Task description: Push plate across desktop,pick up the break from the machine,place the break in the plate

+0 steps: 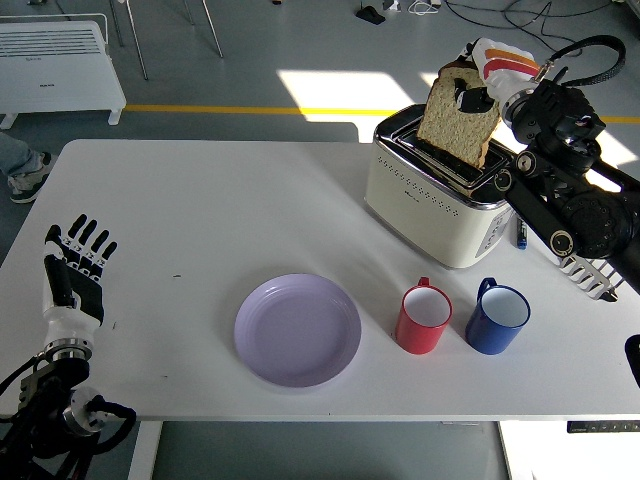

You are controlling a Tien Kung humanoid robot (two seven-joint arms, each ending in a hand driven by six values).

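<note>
Gripping the slice of bread (457, 122) by its upper edge, the right hand (492, 68) holds it up above the toaster (432, 203), fingers pinched on the crust near the top corner. The slice hangs tilted, its lower edge just over the slot and close to the toaster's top; whether it clears the slot entirely I cannot tell. The right arm's black links run down past the toaster's right side and off the picture's right edge.

Down on the white table (200, 210), the lilac plate (298, 329) sits near the front edge, well apart from the toaster, and nothing lies in it. Just right of the plate stands a red mug (424, 318), and beside that a blue mug (497, 316), both upright with handles pointing back toward the toaster.

Over at the near left corner, the left hand (75, 275) is held about level above the table, fingers spread and straight, holding nothing.

Far side, top left: a white radiator (55, 55) on the floor, and a person's shoe and trouser leg (22, 162) show at the picture's left edge.
</note>
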